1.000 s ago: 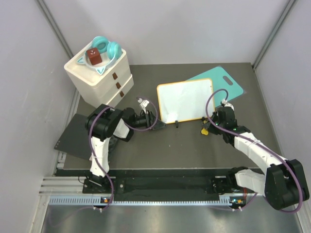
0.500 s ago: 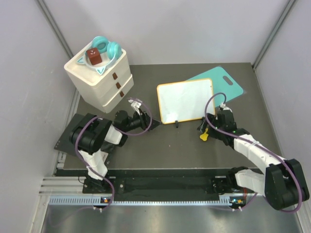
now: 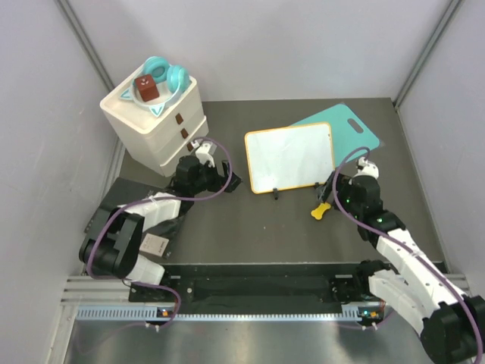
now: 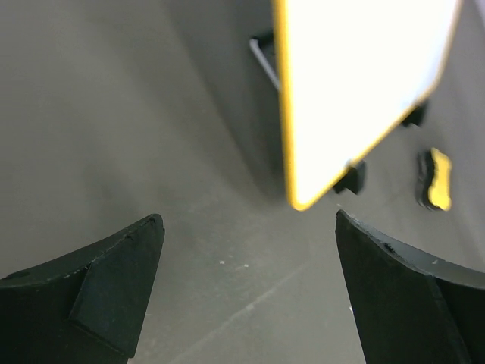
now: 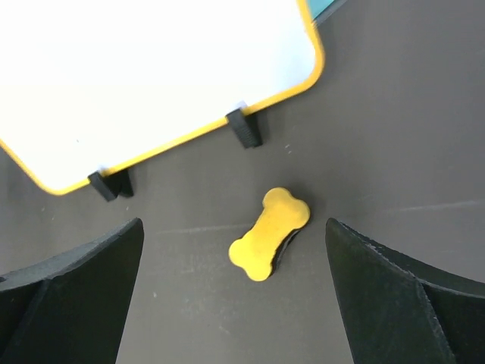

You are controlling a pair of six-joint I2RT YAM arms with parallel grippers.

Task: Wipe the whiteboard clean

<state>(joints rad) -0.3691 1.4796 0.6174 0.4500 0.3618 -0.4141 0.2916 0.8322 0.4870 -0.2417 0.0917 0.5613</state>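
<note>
The whiteboard [image 3: 290,158] stands tilted on small black feet in the middle of the table, its yellow-orange frame around a blank white face. It also shows in the left wrist view [image 4: 356,76] and the right wrist view [image 5: 151,68]. A yellow bone-shaped eraser [image 3: 321,210] lies loose on the table just in front of the board's right foot. My right gripper [image 5: 233,227] hangs open above it, the eraser [image 5: 270,233] between the fingers but touching neither. My left gripper [image 4: 247,243] is open and empty, left of the board's lower left corner.
A white drawer unit [image 3: 155,121] with teal headphones and a brown block on top stands at the back left. A teal cutting board [image 3: 352,129] lies behind the whiteboard at the right. A dark flat mat [image 3: 114,208] lies at the left edge.
Both grippers have opened wide. The left gripper has drawn back leftward from the whiteboard's corner. The right gripper has pulled back, and the eraser now lies free on the table.
</note>
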